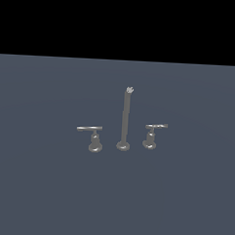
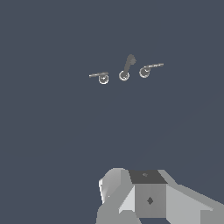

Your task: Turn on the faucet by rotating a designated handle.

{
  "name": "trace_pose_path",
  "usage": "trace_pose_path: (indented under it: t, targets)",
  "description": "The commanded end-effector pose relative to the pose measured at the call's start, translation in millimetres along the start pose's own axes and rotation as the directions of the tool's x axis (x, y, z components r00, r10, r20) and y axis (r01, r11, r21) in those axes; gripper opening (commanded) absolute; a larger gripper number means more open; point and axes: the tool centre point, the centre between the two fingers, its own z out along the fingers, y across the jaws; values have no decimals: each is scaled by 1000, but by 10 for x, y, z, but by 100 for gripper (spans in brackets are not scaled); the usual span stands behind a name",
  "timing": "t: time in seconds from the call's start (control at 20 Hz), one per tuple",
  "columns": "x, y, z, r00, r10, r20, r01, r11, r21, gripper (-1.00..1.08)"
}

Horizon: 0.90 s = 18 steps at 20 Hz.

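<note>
The faucet (image 1: 125, 117) stands on the grey floor: a tall thin post on a round base between two lever handles. The handle (image 1: 156, 126), with the shorter, darker bar and pale tip on a bell-shaped base, is at the exterior view's right of the post. The longer, paler lever (image 1: 89, 128) is at the left. In the wrist view the set is small and far off: post (image 2: 127, 68), pale-tipped handle (image 2: 152, 67), other lever (image 2: 99, 75). Only grey parts of my gripper (image 2: 148, 197) show at the picture's edge, far from the faucet. Its fingertips are hidden.
The faucet stands on a plain dark grey-blue floor (image 1: 47, 184). The arm does not show in the exterior view.
</note>
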Motion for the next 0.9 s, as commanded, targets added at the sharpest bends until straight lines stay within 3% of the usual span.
trace_pose_path:
  t: [0.0, 0.85]
  targets:
    - [0, 0, 0, 1000, 0, 0, 0, 1000, 0, -100]
    - [152, 105, 30, 1000, 9, 0, -9, 1000, -12, -100]
